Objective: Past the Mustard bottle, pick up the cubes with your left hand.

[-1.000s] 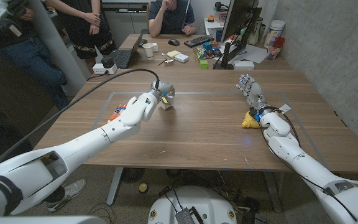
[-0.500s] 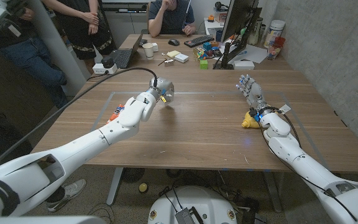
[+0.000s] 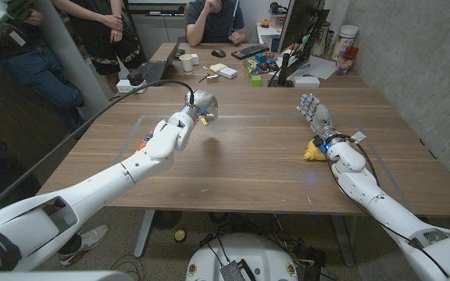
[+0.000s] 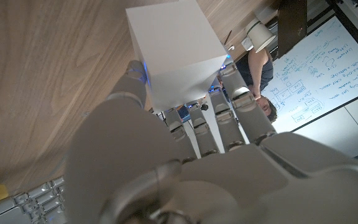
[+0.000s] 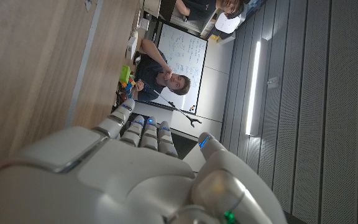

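Head view shows that over the last second our left hand (image 3: 198,105) has lifted clear of the table (image 3: 248,168) and drifted toward eleven o'clock, fingers clamped on the white cube (image 4: 176,53), so we judge the pick as made and the cube now in carry. Our right hand (image 3: 312,109) has not moved, standing at three o'clock with fingers apart and nothing in them, a yellow object (image 3: 313,151) just beside its wrist. We see no containers on the near part of our table.

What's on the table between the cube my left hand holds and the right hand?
Nothing: in the head view, bare wood runs from the white cube in the left hand across to the right hand.
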Robot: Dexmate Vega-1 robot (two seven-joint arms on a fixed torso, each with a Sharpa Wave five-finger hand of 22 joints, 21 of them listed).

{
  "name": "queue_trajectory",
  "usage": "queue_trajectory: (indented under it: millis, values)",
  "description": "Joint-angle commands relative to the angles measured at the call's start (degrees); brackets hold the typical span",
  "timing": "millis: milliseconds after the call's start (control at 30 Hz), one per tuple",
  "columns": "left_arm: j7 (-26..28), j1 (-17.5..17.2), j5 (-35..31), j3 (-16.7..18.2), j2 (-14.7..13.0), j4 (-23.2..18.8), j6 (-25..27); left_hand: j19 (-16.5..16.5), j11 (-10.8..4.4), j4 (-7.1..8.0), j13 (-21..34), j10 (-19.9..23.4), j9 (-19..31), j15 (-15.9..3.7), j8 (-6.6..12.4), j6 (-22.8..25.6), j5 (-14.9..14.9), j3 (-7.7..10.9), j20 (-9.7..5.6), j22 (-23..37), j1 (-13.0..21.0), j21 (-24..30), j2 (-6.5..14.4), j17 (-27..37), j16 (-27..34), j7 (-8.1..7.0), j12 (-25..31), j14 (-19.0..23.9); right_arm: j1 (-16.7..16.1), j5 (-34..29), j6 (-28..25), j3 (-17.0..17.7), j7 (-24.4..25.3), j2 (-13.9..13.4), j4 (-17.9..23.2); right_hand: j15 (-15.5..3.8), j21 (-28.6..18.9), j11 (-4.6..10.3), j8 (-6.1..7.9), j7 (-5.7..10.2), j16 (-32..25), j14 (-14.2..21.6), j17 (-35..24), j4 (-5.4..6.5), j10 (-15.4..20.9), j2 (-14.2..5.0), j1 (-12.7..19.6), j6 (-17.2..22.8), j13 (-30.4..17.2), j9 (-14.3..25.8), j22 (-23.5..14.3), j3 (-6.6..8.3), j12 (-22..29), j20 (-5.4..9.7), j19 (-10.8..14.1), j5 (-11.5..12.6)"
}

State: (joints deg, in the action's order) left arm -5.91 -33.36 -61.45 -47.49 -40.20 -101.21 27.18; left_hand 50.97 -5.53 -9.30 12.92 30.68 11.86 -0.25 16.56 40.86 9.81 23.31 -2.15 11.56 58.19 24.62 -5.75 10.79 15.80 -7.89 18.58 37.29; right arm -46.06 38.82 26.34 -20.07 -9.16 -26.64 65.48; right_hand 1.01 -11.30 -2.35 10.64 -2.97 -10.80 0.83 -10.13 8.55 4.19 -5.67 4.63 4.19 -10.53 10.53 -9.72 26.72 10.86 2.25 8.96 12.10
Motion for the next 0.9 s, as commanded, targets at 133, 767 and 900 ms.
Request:
queue_trajectory:
  millis: [133,767,900]
  values:
    - [2.3,-0.8,-1.1,2.6,-0.3,-3.6,1.0,3.5,-0.14,0.66,0.2,0.5,0.3,-11.06,0.20,1.1,0.3,0.78,-3.42,0.2,7.8,0.5,8.6,0.1,-0.3,0.29,-0.3,3.8,-0.1,-0.2,0.1,-0.1,-0.1,0.0,0.0,-0.08,0.0,0.04,0.36,0.01,0.0,0.3,-0.2,-0.32,0.5,-2.06,-0.6,0.4,-0.3,0.1,-0.2,0.31,0.2,0.14,0.3,0.4]
    - [0.9,-1.0,-3.8,3.6,-0.2,-5.9,1.3,3.6,0.60,0.53,0.2,1.7,0.4,-11.24,-0.01,2.0,0.3,1.02,-3.55,0.3,8.2,1.3,9.0,0.1,-0.9,0.47,-0.3,4.6,1.4,-0.1,0.8,-0.5,-1.6,0.9,-2.6,-0.18,0.1,-0.15,0.40,-0.08,0.0,0.5,-0.2,-0.37,0.5,-2.01,-0.7,0.6,-0.3,0.1,-0.2,0.35,0.2,0.23,0.2,0.5]
    - [1.3,-1.2,-4.6,3.8,-0.1,-6.1,1.5,3.6,0.59,0.48,0.2,1.2,0.4,-11.21,-0.12,2.1,0.3,1.10,-3.58,0.3,8.4,1.4,9.1,0.1,-1.1,0.46,-0.7,4.7,1.7,0.0,0.9,-0.6,-2.0,1.1,-3.2,-0.22,0.1,-0.14,0.41,-0.03,0.0,0.6,-0.2,-0.37,0.5,-2.00,-0.7,0.6,-0.3,0.1,-0.2,0.35,0.2,0.26,0.2,0.5]
